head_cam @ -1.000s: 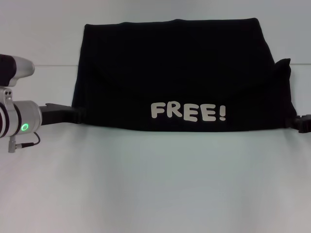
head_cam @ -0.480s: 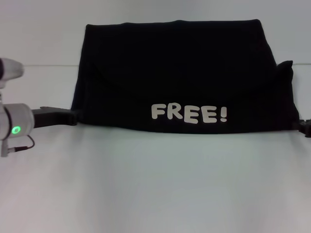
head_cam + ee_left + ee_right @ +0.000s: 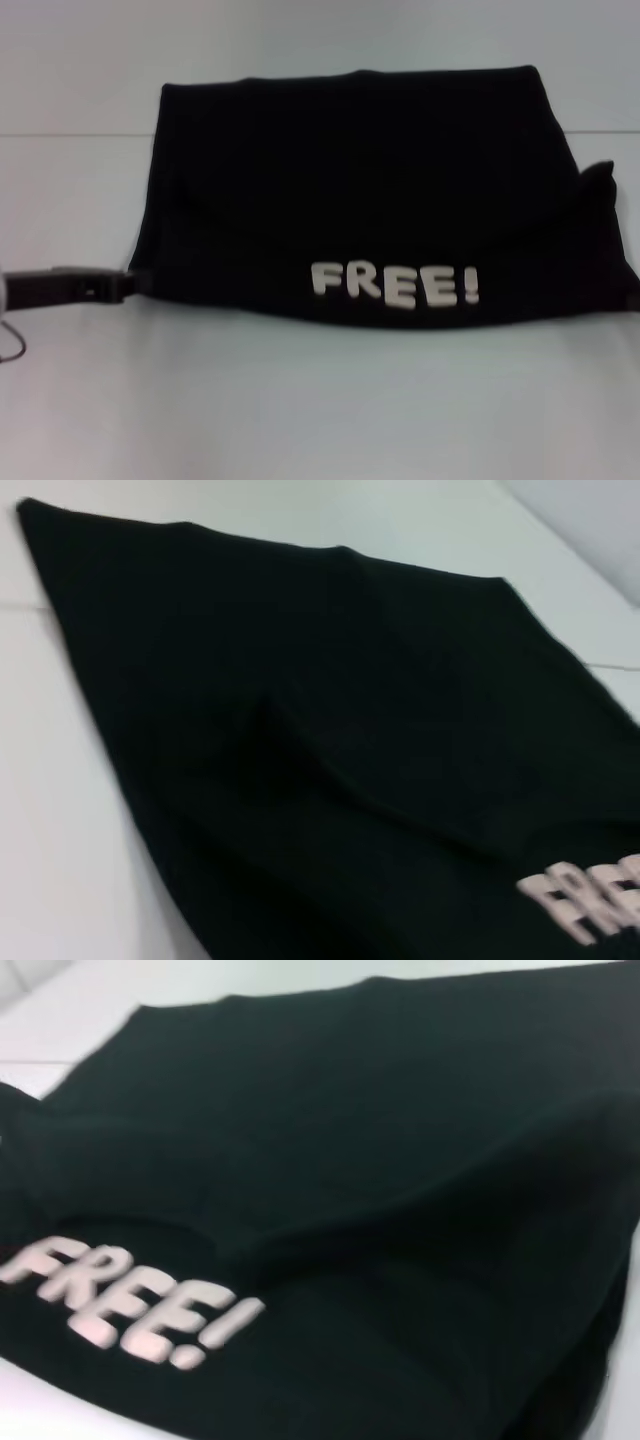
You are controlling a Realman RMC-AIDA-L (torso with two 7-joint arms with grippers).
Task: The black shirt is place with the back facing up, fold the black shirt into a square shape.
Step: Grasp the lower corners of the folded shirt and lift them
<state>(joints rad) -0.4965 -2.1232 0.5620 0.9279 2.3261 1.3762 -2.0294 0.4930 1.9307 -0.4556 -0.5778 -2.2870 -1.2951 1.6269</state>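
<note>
White counter (image 3: 320, 400), near edge bare; left gripper (image 3: 125, 285) at the near-left corner of the large black soft cloth T-shirt (image 3: 370, 180), jaws' state indeterminate, right gripper unseen; shirt folded once into a wide band, lettering "FREE!" (image 3: 395, 285) up, squaring fold judged outstanding.

L end effector (image 3: 128, 284) low, seemingly pinched

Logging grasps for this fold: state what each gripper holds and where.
The left gripper meets the black shirt at its near left corner; a clamp cannot be confirmed. The right gripper is out of view.
</note>
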